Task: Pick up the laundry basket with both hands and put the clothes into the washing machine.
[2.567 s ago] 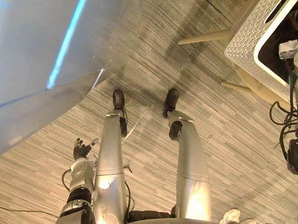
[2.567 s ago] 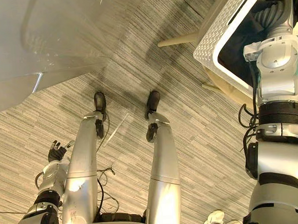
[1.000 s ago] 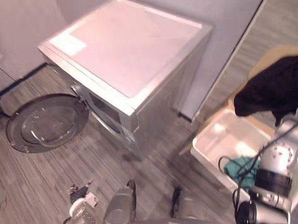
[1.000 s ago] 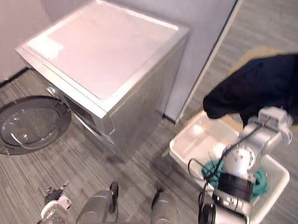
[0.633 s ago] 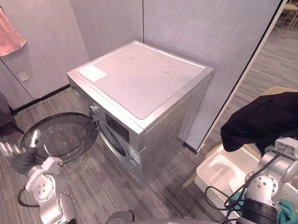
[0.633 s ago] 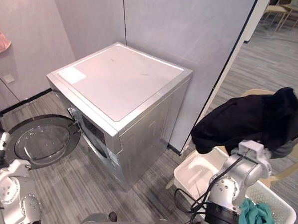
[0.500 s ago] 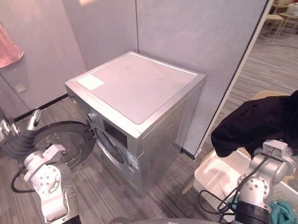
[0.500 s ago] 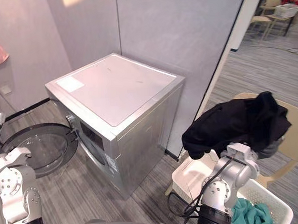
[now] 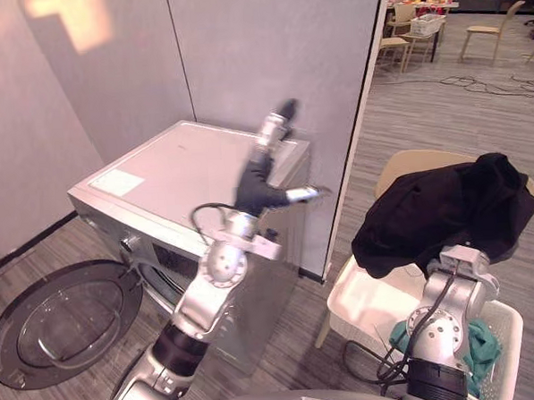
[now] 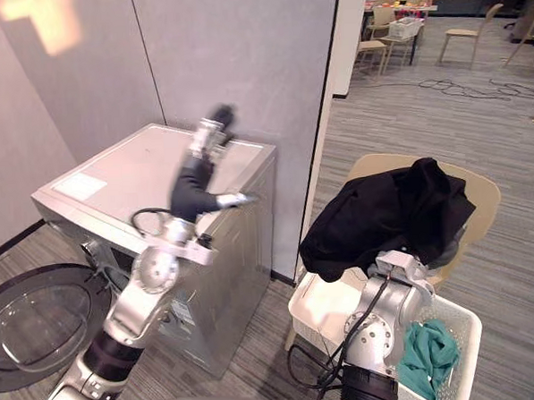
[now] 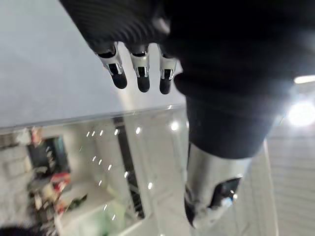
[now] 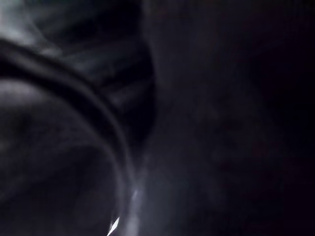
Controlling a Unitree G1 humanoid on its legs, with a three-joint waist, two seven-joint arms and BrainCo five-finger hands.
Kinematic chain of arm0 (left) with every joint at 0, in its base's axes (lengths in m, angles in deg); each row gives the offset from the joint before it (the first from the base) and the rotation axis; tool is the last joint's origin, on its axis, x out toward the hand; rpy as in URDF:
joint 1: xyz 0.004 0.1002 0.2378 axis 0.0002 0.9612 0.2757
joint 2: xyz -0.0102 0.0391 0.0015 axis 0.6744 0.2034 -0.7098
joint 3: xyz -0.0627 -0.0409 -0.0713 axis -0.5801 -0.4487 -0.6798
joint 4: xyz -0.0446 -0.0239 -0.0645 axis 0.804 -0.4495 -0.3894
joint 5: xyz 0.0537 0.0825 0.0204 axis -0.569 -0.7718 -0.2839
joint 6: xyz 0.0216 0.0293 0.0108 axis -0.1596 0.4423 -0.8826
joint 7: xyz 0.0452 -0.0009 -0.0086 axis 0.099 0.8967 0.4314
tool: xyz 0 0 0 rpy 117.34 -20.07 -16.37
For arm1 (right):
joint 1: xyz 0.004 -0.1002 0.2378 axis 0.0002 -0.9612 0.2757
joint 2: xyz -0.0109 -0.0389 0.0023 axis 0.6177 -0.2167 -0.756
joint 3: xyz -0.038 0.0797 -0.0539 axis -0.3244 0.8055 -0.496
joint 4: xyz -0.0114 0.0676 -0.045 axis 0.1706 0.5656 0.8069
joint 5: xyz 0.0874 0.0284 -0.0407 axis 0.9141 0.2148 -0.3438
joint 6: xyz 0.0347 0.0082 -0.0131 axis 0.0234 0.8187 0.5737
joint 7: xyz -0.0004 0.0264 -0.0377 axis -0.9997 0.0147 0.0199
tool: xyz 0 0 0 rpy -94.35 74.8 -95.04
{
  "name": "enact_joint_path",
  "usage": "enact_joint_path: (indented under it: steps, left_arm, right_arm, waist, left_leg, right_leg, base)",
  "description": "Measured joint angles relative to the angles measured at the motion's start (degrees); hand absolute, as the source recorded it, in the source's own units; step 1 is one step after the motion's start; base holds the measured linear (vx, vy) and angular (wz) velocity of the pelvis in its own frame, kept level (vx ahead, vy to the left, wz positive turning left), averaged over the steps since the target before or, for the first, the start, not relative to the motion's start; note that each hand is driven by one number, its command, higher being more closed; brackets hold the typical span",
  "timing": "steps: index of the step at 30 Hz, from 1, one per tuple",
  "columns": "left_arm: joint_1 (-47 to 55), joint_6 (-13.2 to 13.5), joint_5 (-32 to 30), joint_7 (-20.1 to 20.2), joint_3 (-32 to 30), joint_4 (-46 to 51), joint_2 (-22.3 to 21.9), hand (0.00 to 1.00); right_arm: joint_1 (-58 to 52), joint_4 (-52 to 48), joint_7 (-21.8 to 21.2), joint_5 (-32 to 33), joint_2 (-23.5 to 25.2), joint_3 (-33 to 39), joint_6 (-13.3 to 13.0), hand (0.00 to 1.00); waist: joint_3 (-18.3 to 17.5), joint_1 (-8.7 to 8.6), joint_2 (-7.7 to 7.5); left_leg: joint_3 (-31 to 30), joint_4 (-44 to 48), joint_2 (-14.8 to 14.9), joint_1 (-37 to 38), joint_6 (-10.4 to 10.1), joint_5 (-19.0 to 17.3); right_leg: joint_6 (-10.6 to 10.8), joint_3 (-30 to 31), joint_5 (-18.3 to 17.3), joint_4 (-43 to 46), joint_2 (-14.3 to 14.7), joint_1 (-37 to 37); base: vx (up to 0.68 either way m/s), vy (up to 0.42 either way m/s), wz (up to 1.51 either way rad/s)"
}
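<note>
The white laundry basket [image 9: 351,292] stands on a beige chair at the lower right, with a teal garment [image 9: 479,347] lying in it. A black garment [image 9: 446,207] hangs draped above the basket. My right arm's wrist [image 9: 461,263] rises under that cloth, which hides the hand; dark cloth [image 12: 206,123] covers the right wrist view. My left hand [image 9: 255,175] is raised over the silver washing machine [image 9: 172,174], open and holding nothing, its fingers [image 11: 142,73] straight. The machine's round door [image 9: 58,323] stands open at the lower left.
The beige chair's backrest stands right behind the basket. Grey partition walls [image 9: 268,48] back the washing machine. Further off are tables and chairs [image 9: 419,22] and cables [image 9: 476,83] on the striped floor.
The camera has tilted further up. My left arm has swung from low beside the open door to high over the washer's top. The black garment stays held above the basket.
</note>
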Motion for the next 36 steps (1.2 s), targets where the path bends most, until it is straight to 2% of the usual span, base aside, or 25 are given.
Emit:
enact_joint_path:
  steps: [6, 8, 13, 15, 24, 25, 36]
  left_arm:
    - [-8.27, -3.73, -0.76, 1.06, 6.00, -13.60, -4.91, 0.00]
    - [-8.92, -4.09, -1.18, 1.03, 6.29, -15.58, -6.20, 0.00]
    - [-11.84, -5.44, -3.99, 1.03, 8.89, -21.52, -9.12, 0.00]
    - [-13.98, -5.91, -6.37, 0.97, 10.27, -25.07, -10.74, 0.00]
    - [-14.31, -6.21, -12.44, 0.90, 13.76, -31.21, -10.73, 0.00]
    - [-14.32, -6.28, -12.45, 0.89, 14.01, -31.73, -10.74, 1.00]
    - [-14.67, -6.35, -11.22, 0.67, 15.98, -33.29, -10.74, 1.00]
  right_arm:
    - [0.00, 0.00, 0.45, 0.01, 0.02, -1.96, -0.07, 1.00]
    - [0.00, 0.00, 0.47, 0.03, 0.11, -2.44, -0.07, 1.00]
    - [-0.01, 0.00, 0.60, 0.28, 0.97, -3.88, -0.44, 1.00]
    - [-0.16, 0.01, 0.67, 0.76, 1.48, -4.55, -0.89, 1.00]
    - [-1.33, 0.01, 0.70, 2.55, 2.33, -7.74, -1.94, 1.00]
    - [-1.33, 0.01, 0.70, 2.86, 2.39, -8.52, -2.36, 1.00]
    - [-1.33, 0.01, 2.11, 4.50, 3.12, -9.86, -4.21, 1.00]
  waist:
    - [0.00, -1.12, 0.00]
    - [0.00, -1.00, 0.00]
    - [0.02, -1.81, -0.02]
    - [0.04, -2.28, -0.05]
    - [0.23, -3.17, -0.35]
    - [0.29, -3.33, -0.44]
    - [1.05, -4.54, -1.60]
  left_leg:
    - [1.08, -0.24, 0.09, 0.25, 0.06, -0.03]
    - [1.96, -0.74, 0.14, 0.90, 0.09, -0.01]
    - [3.54, -0.92, 0.03, 0.95, 0.53, -0.52]
    - [4.03, -0.92, -0.16, 1.07, 0.76, -0.69]
    - [5.33, -1.04, -0.29, 2.32, 0.98, -1.40]
    - [5.61, -1.04, -0.31, 2.45, 1.00, -1.48]
    - [7.14, -1.02, -0.51, 2.83, 1.25, -1.88]
  right_leg:
    - [0.30, 1.19, 0.99, -1.27, 0.36, 0.03]
    - [0.40, 2.15, 1.23, -1.60, 0.53, 0.04]
    - [0.48, 3.55, 1.70, -2.65, 0.56, 0.07]
    - [1.12, 3.95, 2.30, -3.27, 0.47, 0.23]
    - [1.39, 5.27, 2.55, -3.42, 0.46, 0.99]
    - [1.44, 5.46, 2.51, -3.43, 0.45, 1.00]
    - [2.10, 6.73, 3.10, -4.35, 0.35, 1.13]
  base:
    - [-0.01, 0.017, -0.10]
    - [-0.01, 0.020, -0.23]
    - [-0.01, 0.030, -0.16]
    - [0.01, 0.041, -0.10]
    - [0.00, 0.021, -0.08]
    - [-0.02, 0.019, -0.09]
    - [0.00, 0.019, -0.06]
